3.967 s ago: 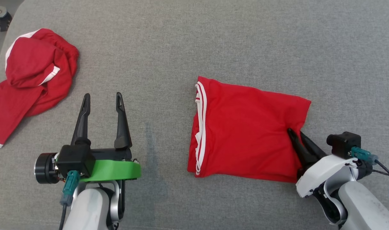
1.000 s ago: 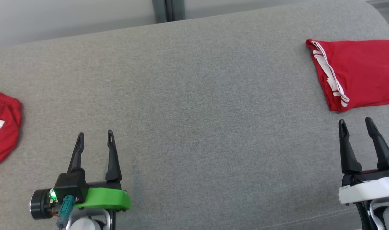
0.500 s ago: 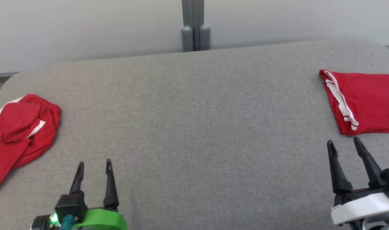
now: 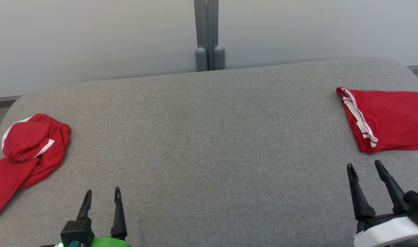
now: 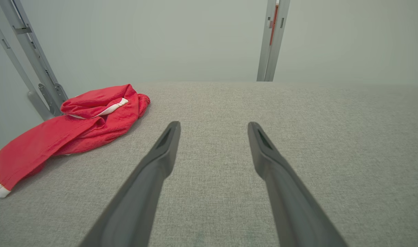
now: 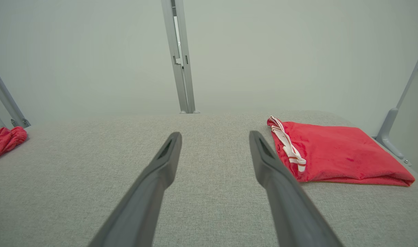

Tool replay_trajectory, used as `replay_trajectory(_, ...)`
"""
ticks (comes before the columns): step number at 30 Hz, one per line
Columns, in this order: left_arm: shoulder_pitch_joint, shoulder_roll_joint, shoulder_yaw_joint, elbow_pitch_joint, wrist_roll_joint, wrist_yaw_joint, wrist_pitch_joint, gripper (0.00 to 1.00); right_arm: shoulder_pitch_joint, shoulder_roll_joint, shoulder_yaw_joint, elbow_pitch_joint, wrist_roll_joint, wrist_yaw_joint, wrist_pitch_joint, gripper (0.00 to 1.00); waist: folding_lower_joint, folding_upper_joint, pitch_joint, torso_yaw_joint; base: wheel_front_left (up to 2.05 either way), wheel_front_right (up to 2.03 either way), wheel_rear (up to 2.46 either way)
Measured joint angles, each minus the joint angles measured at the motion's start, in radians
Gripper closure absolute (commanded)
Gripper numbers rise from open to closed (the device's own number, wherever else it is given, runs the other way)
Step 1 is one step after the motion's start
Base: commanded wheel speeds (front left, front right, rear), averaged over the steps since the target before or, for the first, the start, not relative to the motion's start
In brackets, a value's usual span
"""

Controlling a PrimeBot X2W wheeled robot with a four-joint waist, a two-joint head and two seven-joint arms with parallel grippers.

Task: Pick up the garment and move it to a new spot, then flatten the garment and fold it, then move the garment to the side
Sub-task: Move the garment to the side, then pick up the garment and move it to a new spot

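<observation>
Nearest, at the head view's bottom edge: left gripper (image 4: 103, 190) on a green mount w/ a small green light. Its 2 long dark fingers are spread apart, nothing btwn them. The right gripper (image 4: 363, 164), on a white mount, has its fingers spread likewise and holds nothing. Both point fwd over bare fabric and touch neither garment.

Under them is a wide grey woven-fabric padded surface (image 4: 209, 137), flat, w/ rounded far corners, running across the whole width.

Mid-distance, far left edge: crumpled red cloth garment with white stripes (image 4: 27, 151), bunched in a heap w/ one end trailing toward the near-left side. It lies well apart from the left gripper.

At the right edge lies the folded red cloth garment with white trim (image 4: 391, 120), a flat, neat rectangle. Its layered white-trimmed edge faces the centre. It sits ahead of the right gripper, a bit to that gripper's right, near but not touching.

Farthest: plain pale wall (image 4: 92, 41) and a grey metal upright post (image 4: 206, 34) behind the middle of the back edge. The left wrist view shows slanted grey metal struts (image 5: 23, 58) behind the left end. The right wrist view shows an angled grey strut (image 6: 397, 113) past the right end.

Count:
- 2 grippers, 4 fingers.
- 2 red garments: 1 folded, 1 crumpled.
- 1 surface.
- 1 centre post.
- 2 struts at left, 1 at right.
</observation>
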Motion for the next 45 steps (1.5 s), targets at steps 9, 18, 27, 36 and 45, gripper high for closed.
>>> replay_trajectory(9,0.000,-0.007,0.008,0.017,0.011,-0.009,0.000,0.00,0.005,0.002,-0.004,0.001,-0.001,0.000,0.000,0.00,0.0000,0.0000,-0.005,-0.001,0.00,0.00,0.00)
replay_trajectory(18,-0.024,-0.009,0.020,0.019,0.022,-0.024,0.000,0.00,0.007,0.009,-0.009,-0.001,-0.001,0.000,-0.010,0.00,0.0000,0.0000,0.002,0.027,0.00,0.00,0.00)
replay_trajectory(27,-0.079,-0.033,0.035,-0.016,0.037,-0.028,0.000,0.00,-0.006,0.006,0.012,-0.054,-0.002,0.000,-0.017,0.00,0.0000,0.0000,0.031,0.134,0.00,0.00,0.00)
replay_trajectory(36,-0.108,-0.058,0.063,-0.028,0.041,-0.040,-0.002,0.00,-0.039,-0.017,0.038,-0.111,-0.012,0.000,0.011,0.00,0.0000,0.0000,0.061,0.298,0.00,0.00,0.00)
replay_trajectory(45,-0.114,-0.076,0.097,-0.042,0.046,-0.049,-0.002,0.00,-0.059,-0.036,0.037,-0.168,-0.021,0.000,0.045,0.00,0.0000,0.0000,0.099,0.434,0.00,0.00,0.00)
